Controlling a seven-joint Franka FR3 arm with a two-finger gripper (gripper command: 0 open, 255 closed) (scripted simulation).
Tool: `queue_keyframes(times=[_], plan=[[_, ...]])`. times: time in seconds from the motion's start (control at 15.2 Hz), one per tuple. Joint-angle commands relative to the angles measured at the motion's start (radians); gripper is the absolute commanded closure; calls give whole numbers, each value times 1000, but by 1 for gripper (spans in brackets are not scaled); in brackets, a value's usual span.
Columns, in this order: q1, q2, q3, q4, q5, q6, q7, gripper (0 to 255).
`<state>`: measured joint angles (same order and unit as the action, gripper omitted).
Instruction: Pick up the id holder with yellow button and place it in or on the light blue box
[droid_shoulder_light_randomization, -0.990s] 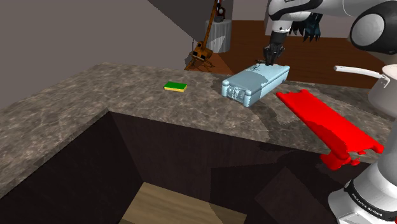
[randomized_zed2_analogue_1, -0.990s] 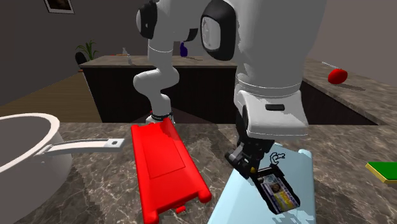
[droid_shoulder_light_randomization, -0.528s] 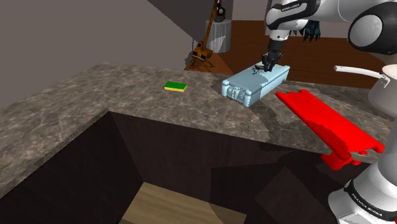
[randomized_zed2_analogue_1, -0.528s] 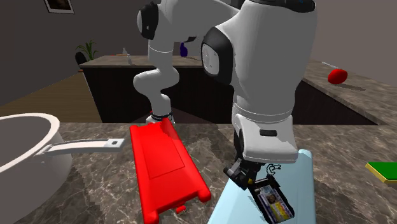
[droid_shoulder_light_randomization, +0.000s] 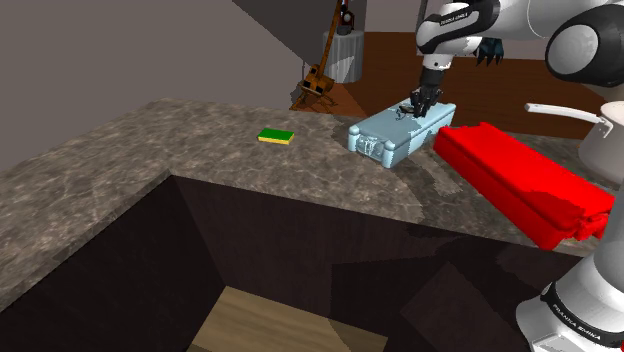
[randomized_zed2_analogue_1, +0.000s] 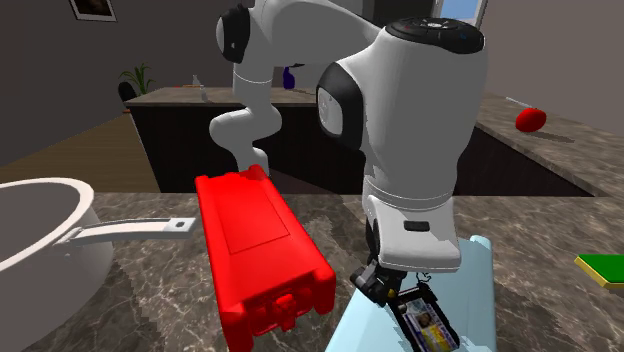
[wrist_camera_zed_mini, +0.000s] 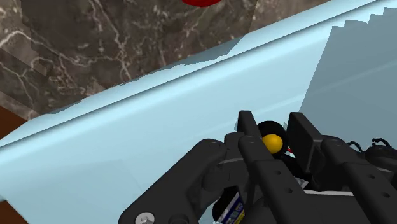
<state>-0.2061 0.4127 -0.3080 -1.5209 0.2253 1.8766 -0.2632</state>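
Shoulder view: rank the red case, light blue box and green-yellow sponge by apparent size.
1. red case, largest, though it also sits nearer the camera
2. light blue box
3. green-yellow sponge, clearly smallest

One light blue box (droid_shoulder_light_randomization: 388, 134) sits on one stone counter (droid_shoulder_light_randomization: 120, 170). On the box: one id holder (randomized_zed2_analogue_1: 428, 326) with one yellow button (wrist_camera_zed_mini: 273, 142), and one black gripper (wrist_camera_zed_mini: 275, 127). Beside the box: one red case (droid_shoulder_light_randomization: 520, 180). Farther from the box: one green-and-yellow sponge (droid_shoulder_light_randomization: 276, 136), one white pot (randomized_zed2_analogue_1: 40, 240).
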Motion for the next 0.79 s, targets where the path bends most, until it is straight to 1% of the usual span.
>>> queue_keyframes(times=[0.0, 0.07, 0.13, 0.46, 0.73], plan=[[0, 1, 0, -1, 0, 0, 0, 255], [0, 1, 0, -1, 0, 0, 0, 255], [0, 0, 0, -1, 0, 0, 0, 0], [0, 1, 0, -1, 0, 0, 0, 0], [-12, -8, -6, 113, -8, -122, 9, 0]])
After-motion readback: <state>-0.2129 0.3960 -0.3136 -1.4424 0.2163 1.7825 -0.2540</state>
